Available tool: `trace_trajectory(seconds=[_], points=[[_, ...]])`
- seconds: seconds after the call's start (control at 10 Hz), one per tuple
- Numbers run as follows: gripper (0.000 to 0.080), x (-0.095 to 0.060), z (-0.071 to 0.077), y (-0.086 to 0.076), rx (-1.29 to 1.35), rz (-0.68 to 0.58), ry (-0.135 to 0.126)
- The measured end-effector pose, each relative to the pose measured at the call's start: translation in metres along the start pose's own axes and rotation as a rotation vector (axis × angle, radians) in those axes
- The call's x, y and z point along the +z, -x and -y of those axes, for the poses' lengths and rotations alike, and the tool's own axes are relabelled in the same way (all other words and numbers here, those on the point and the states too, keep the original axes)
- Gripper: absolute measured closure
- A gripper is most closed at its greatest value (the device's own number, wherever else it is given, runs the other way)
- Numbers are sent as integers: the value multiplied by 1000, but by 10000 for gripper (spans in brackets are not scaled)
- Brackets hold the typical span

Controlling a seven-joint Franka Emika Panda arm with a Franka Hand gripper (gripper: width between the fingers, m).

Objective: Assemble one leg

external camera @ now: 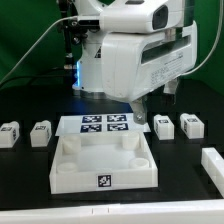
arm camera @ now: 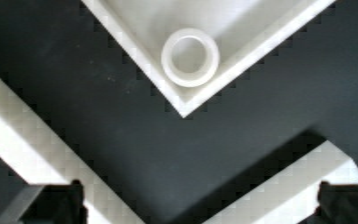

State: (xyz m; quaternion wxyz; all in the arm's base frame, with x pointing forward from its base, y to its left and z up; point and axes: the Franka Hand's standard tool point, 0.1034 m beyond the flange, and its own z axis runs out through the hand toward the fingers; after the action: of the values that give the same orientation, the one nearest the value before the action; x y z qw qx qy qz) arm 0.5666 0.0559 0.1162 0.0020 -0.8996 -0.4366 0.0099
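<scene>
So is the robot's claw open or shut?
Open. The wrist view shows the gripper with its fingertips wide apart and nothing held between them.

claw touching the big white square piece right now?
Apart. Wrist view: bare black table lies between the open claw and the square piece, near its socket corner.

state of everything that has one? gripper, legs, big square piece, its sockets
gripper: open, empty
leftmost leg, exterior view: loose on table
second leg from the exterior view's left: loose on table
second leg from the exterior view's right: loose on table
rightmost leg: loose on table
square white piece: flat, sockets up
corner socket in wrist view: empty
</scene>
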Motion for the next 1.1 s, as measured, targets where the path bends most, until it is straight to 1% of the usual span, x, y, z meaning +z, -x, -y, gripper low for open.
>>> trace_trajectory(seconds=[0.8,0.9,1.0,1.1], points=[[150,0,0,0,0,0,-1],[150,0,0,3,-32,2,-1],[150,-1,2,9,-53,6,-4],[150,-1,8,19,-171,11,1]])
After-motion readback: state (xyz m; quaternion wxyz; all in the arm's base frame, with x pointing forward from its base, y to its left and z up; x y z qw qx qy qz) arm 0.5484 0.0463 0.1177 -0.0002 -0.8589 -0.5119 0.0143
